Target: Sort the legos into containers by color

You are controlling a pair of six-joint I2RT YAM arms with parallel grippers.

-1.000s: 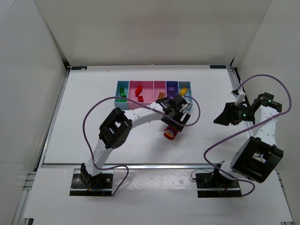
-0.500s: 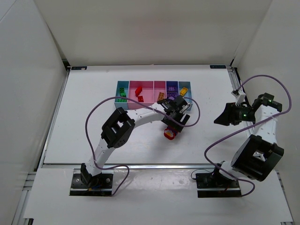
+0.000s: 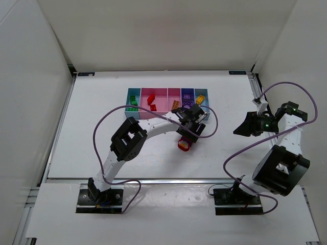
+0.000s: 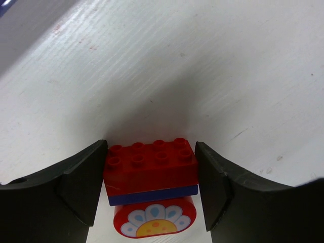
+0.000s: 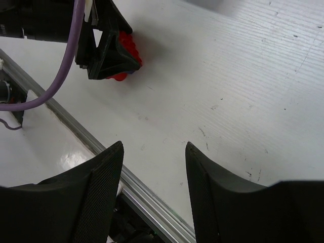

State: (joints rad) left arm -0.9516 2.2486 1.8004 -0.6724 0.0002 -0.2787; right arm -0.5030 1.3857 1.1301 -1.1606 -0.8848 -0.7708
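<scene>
A red lego (image 4: 152, 169) stacked on a blue plate and a rounded red flower-printed piece stands on the white table, in front of the containers (image 3: 161, 89). My left gripper (image 4: 151, 174) is down over it with both fingers pressed to the brick's short ends. From above, the same stack (image 3: 184, 145) shows under the left gripper (image 3: 186, 140). The bins hold green (image 3: 133, 101), red (image 3: 152, 99), orange (image 3: 175, 104), purple (image 3: 187, 97) and yellow (image 3: 201, 98) legos. My right gripper (image 3: 236, 131) hangs open and empty at the right; its own view (image 5: 154, 152) shows bare table between the fingers.
A purple cable loops from the left arm (image 3: 127, 140) over the table. The metal rail of the table's near edge (image 5: 152, 202) runs below the right gripper. White walls enclose the table on three sides.
The left gripper's fingers have closed in onto the red lego stack. The right arm has barely moved.
</scene>
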